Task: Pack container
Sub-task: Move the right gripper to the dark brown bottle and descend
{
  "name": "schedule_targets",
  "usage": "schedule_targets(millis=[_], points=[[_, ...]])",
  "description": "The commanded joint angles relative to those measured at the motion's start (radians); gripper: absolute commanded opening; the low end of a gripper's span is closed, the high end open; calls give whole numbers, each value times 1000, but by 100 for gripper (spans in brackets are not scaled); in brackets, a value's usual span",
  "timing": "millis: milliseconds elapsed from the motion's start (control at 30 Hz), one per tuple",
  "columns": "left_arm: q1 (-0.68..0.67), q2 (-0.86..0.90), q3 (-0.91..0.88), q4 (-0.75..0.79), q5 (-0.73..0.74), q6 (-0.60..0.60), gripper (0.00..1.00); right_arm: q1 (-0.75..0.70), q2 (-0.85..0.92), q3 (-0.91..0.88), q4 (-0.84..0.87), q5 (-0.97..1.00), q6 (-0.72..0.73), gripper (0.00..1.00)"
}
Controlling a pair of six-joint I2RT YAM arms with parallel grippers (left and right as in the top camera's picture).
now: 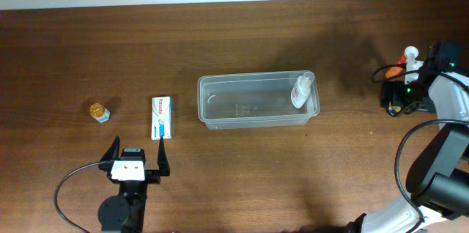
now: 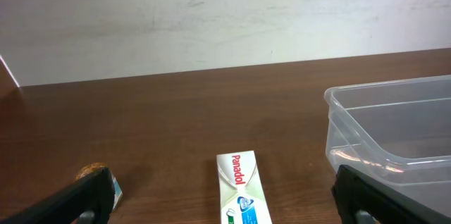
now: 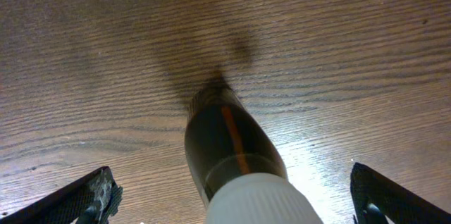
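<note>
Overhead, the brown wooden counter (image 1: 234,35) fills nearly the whole frame. The container (image 1: 253,78), a clear plastic tub, sits just right of centre with its long side running left to right. A white bottle (image 1: 301,91) leans inside its right end.

The left end effector (image 1: 138,145) is at the lower left of the frame, pointing up the picture. Its fingers are spread wide and hold nothing. The right end effector (image 3: 231,182) is at the far right edge, and it is hard to make out from above. From the right wrist its fingers show at the two lower corners, fully released. A dark bottle (image 3: 225,132) with a white cap and an orange stripe stands on the counter between them, touching neither.

A white box (image 1: 161,117) printed with red letters lies left of the container, just above the left end effector's picture-right finger. A small gold-topped jar (image 1: 100,111) sits further left, well apart from the box.
</note>
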Motion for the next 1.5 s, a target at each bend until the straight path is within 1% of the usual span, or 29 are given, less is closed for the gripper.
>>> schedule_targets(millis=[0, 400, 500, 600, 633, 667, 800, 900, 1000, 1267, 1333, 1467], points=[[4, -6, -2, -5, 11, 16, 99, -8, -8, -6, 15, -6, -29, 99], [4, -6, -2, -5, 11, 16, 99, -8, -8, -6, 80, -9, -53, 100], [4, -6, -2, -5, 11, 16, 99, -8, -8, -6, 86, -49, -59, 96], [4, -6, -2, -5, 11, 16, 100, -8, -8, -6, 90, -58, -61, 95], [4, -6, -2, -5, 11, 16, 99, -8, -8, -6, 89, -58, -66, 93], [4, -6, -2, -5, 11, 16, 99, -9, -8, -7, 85, -59, -66, 89], [4, -6, -2, -5, 11, 16, 99, -9, -7, -7, 74, -59, -65, 77], [4, -6, -2, -5, 11, 16, 99, -10, -7, -7, 71, -58, -65, 72], [4, -6, -2, -5, 11, 16, 99, -15, -7, -7, 71, -58, -64, 70], [4, -6, -2, -5, 11, 16, 99, -47, -7, -7, 71, -70, -54, 57], [4, -6, -2, -5, 11, 16, 99, -52, -7, -7, 71, -88, -54, 55], [4, -6, -2, -5, 11, 16, 99, -53, -7, -7, 72, -122, -54, 55]])
